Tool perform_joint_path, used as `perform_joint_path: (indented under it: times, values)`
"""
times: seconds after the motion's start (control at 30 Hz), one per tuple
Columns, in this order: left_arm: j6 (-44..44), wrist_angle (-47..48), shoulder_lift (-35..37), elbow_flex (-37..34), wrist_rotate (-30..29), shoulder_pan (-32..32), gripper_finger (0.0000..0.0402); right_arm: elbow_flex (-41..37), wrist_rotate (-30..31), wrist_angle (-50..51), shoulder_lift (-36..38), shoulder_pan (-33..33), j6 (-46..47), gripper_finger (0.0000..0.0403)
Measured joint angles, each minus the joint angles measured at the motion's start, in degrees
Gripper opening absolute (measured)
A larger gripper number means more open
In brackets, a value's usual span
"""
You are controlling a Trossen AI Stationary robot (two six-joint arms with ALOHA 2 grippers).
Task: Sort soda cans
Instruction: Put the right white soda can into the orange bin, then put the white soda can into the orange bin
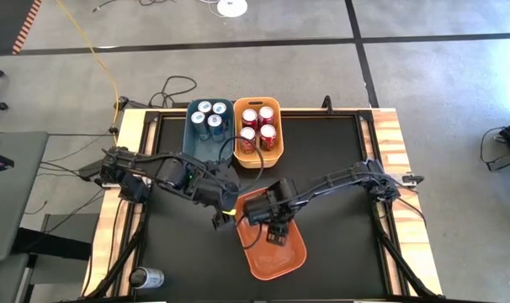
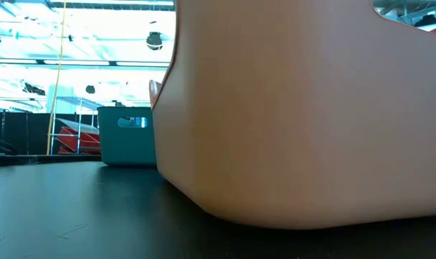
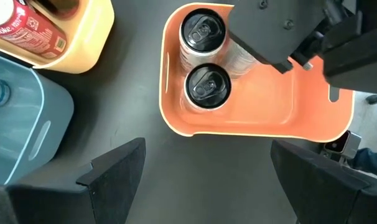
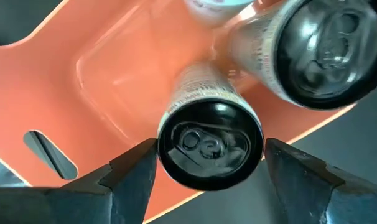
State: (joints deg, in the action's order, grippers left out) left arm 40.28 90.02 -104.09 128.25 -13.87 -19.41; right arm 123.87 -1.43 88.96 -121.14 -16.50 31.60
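Soda cans [image 3: 204, 62] stand in the orange bin [image 3: 257, 118]; the right claw [image 4: 208, 163] straddles one, fingers parted and clear, the left claw [image 3: 207, 180] wide beside the bin

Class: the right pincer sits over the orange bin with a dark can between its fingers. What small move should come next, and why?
Probably lift the right pincer straight up. Its fingers stand apart on either side of the dark can, which stands inside the orange bin, so it looks delivered.
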Motion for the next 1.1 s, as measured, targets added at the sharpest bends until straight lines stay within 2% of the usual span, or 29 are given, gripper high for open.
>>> perform_joint_path:
  times: [0.37,0.57,0.67,0.8,0.97,1.1]
  values:
    - [0.13,0.0,0.0,0.0,0.04,-1.1,0.0343,0.9,1.6,1.18,0.46,-0.3,-1.55,0.0307]
    - [-1.57,0.0,-0.02,0.0,3.51,-2.01,0.0343,4.51,2.57,-0.44,0.63,-1.68,-2.98,0.0307]
    - [0.3,0.0,-0.02,0.0,3.94,-2.46,0.0343,5.08,5.39,-0.41,0.58,-2.08,-2.64,0.0307]
    - [3.27,-0.01,0.01,0.0,5.27,-4.16,0.0343,8.9,13.32,1.25,0.61,-3.13,-1.4,0.0307]
    - [4.86,-0.02,0.33,0.04,16.2,-8.54,0.0343,10.55,16.7,-0.96,5.25,-5.76,-1.6,0.0306]
    - [6.38,-0.01,0.33,0.04,22.22,-13.9,0.0343,10.25,23.07,-1.28,10.75,-7.64,-0.02,0.0306]
